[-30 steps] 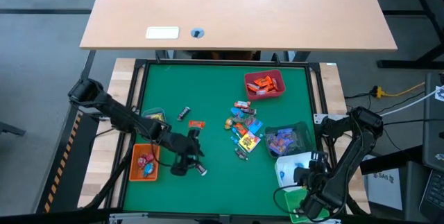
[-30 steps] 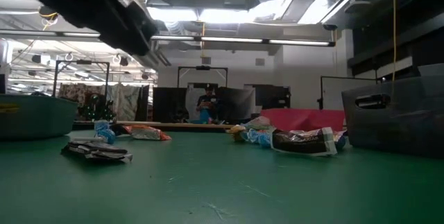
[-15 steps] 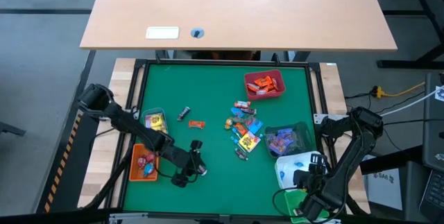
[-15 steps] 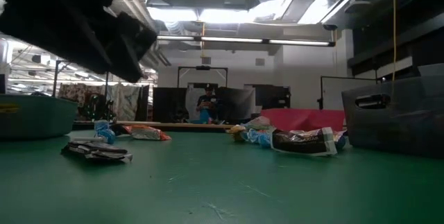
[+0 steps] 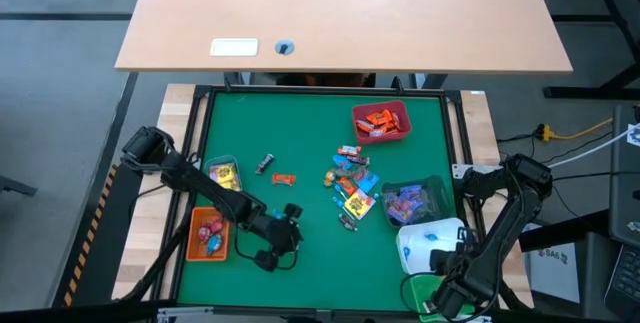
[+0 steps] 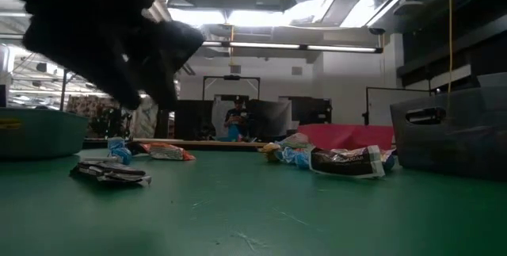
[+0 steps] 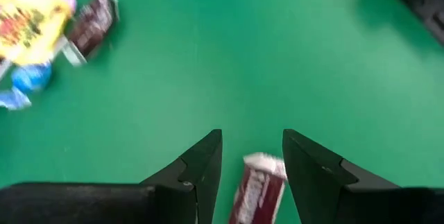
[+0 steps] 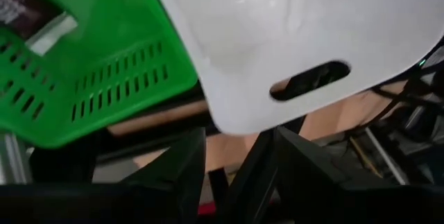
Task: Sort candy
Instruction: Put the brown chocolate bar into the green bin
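My left gripper [image 5: 282, 246] [image 7: 251, 148] hangs open low over the green mat near its near edge. A dark red candy with a white end [image 7: 260, 186] lies on the mat between its fingers; I cannot tell whether they touch it. A loose heap of mixed candy [image 5: 350, 188] lies mid-table, and two single candies [image 5: 273, 171] lie farther left. A yellow one and a dark one [image 7: 66, 23] show in the left wrist view. My right gripper [image 5: 445, 263] [image 8: 239, 148] is open at the near right corner, beside the white bin [image 8: 277, 37] and the green bin [image 8: 90, 64].
Red bin [image 5: 381, 121] with orange candy at the far right. Clear bin [image 5: 222, 173] and orange bin [image 5: 208, 235] on the left. A dark bin [image 5: 415, 200] with blue and pink candy on the right. Bare green mat [image 5: 300, 123] lies toward the far left.
My left arm has swung toward the table's near edge and a little right, bringing its gripper over the dark red candy, which has stayed in place. My right gripper has drawn back slightly toward the near edge, uncovering more of the white bin.
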Action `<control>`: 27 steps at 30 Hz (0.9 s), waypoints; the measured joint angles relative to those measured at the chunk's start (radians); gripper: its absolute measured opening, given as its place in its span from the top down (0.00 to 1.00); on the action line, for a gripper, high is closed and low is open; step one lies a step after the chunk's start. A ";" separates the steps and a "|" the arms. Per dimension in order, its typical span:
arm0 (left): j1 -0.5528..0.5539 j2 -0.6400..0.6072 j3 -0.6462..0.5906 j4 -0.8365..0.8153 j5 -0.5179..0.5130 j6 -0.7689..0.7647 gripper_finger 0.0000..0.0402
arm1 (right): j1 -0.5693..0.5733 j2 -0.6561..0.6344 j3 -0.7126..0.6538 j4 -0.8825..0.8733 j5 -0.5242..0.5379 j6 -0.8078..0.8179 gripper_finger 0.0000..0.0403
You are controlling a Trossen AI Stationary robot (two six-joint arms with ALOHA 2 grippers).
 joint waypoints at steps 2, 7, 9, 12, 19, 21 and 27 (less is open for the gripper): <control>-0.006 0.000 0.000 -0.033 0.002 -0.013 0.65 | 0.000 0.000 0.000 -0.001 -0.026 0.001 0.58; -0.018 0.000 0.001 -0.081 0.014 -0.019 0.65 | 0.000 0.000 0.003 0.005 -0.037 0.000 0.58; -0.022 0.000 0.001 -0.109 0.011 -0.019 0.65 | -0.003 0.000 0.003 0.008 -0.037 0.000 0.58; -0.022 0.002 0.001 -0.134 0.006 -0.019 0.65 | -0.014 0.000 0.009 0.006 -0.045 0.000 0.58; -0.021 0.064 0.002 -0.159 -0.007 0.012 0.65 | -0.056 0.000 0.126 -0.001 -0.028 -0.027 0.58; -0.020 0.085 0.002 -0.149 -0.019 0.018 0.65 | -0.061 0.000 0.164 -0.001 0.019 -0.027 0.58; -0.009 0.105 0.006 -0.143 -0.029 0.007 0.65 | -0.061 0.000 0.246 0.007 0.247 -0.028 0.58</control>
